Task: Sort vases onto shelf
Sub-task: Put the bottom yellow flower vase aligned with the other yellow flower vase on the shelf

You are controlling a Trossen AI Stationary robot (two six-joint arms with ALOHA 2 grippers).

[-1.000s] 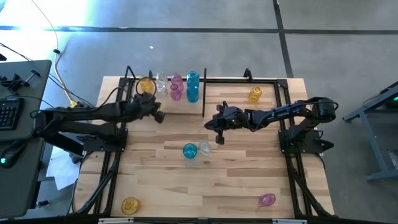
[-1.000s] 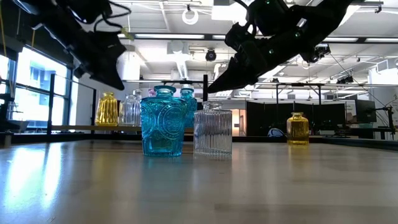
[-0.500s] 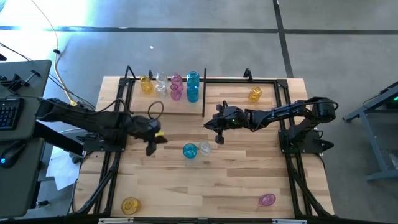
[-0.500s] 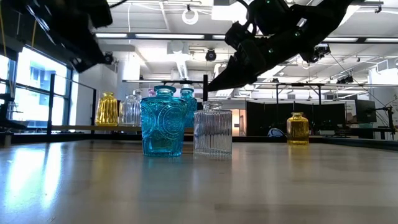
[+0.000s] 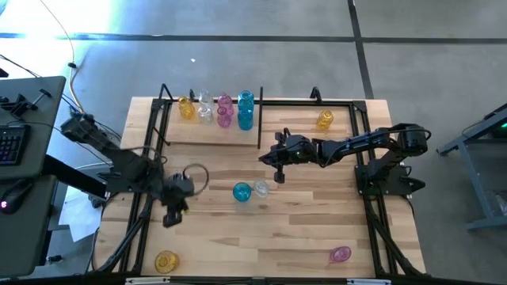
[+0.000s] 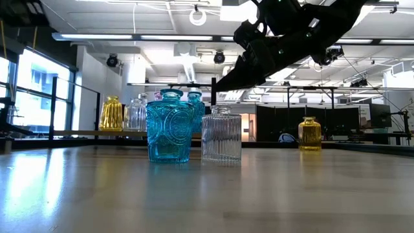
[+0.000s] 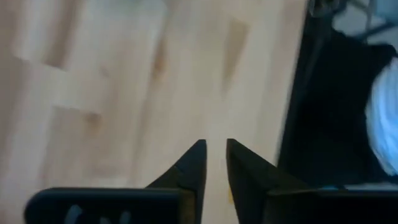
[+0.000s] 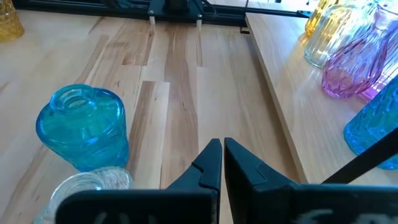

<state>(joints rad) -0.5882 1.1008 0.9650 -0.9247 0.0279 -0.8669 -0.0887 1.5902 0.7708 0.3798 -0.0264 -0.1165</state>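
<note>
Vases [image 5: 215,108] on shelf [image 5: 261,101] in high, low and right wrist views; left pincer [image 7: 211,163] slightly apart, right pincer [image 8: 222,163] together.

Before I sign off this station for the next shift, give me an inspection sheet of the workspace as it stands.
Surface: pale wood table, dry, unmarked.
Job's things: seven vases on the shelf; the yellow vase stands alone right of the divider. Loose: teal vase beside clear vase mid-table, yellow vase and pink vase at the near edge.
Clutter: nothing seen.
Grippers: left gripper slightly parted, empty, above the table's left side; right gripper shut, empty, above the two mid-table vases.
Cables: yellow cable on the floor.
Surroundings: keyboard on a side desk.
</note>
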